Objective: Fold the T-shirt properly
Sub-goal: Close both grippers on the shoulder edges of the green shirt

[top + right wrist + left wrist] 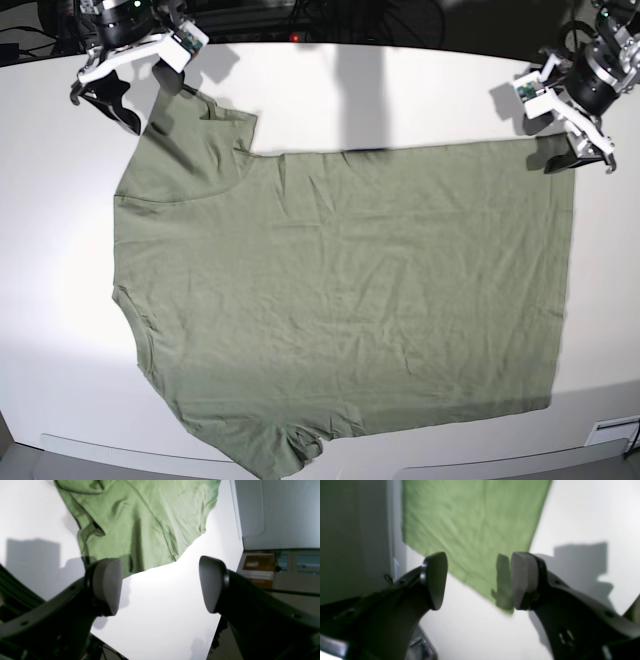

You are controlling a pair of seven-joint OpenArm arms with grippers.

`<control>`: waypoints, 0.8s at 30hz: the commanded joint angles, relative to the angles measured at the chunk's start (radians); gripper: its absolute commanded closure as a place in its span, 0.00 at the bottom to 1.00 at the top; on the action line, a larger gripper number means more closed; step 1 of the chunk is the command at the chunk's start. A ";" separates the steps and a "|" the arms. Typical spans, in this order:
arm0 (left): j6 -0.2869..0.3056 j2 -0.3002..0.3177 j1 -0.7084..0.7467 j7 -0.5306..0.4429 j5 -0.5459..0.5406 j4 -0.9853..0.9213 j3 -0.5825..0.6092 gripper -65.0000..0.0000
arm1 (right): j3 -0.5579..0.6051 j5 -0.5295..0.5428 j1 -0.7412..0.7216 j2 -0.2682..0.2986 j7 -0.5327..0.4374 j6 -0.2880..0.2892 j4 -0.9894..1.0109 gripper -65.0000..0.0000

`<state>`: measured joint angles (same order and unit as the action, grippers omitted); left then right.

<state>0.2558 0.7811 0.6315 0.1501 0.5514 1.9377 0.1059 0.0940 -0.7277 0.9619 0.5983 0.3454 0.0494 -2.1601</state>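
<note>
on my screens, the plain sage-green short-sleeved cotton t-shirt (340, 300) lies spread flat and lightly wrinkled across the middle of the white tabletop (50, 300), collar end toward the table's left edge in the base view, hem toward its right edge. one sleeve reaches up toward the far left corner, the other hangs near the near edge. my right gripper (160, 585), dark with grey rounded pads, hovers at the far left corner, jaws spread wide and gripping nothing; its wrist camera looks down on the rumpled sleeve just beyond its fingertips. my left gripper (478, 580) sits at the far right corner, jaws likewise well apart and empty, the shirt's hem corner lying on the table between and beyond its pads (523, 580). hard shadows of both arms fall on the tabletop.
</note>
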 commanded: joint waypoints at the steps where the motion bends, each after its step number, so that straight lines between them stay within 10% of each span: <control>1: -0.013 0.020 -0.003 -0.027 -0.003 -0.011 -0.006 0.40 | -0.002 -0.006 0.008 0.020 0.013 0.011 -0.018 0.27; 6: 0.062 0.029 -0.045 -0.032 -0.063 -0.109 -0.006 0.40 | -0.002 -0.005 0.008 0.053 0.056 0.093 -0.018 0.27; 24: 0.120 0.048 -0.136 -0.136 -0.119 -0.254 -0.006 0.40 | -0.002 -0.005 0.000 0.053 0.055 0.092 -0.018 0.27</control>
<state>0.3897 0.8093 0.5003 0.0242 0.4355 1.6726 0.1097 0.0944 -0.7269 0.9577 0.6426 0.4091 0.1581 -2.1601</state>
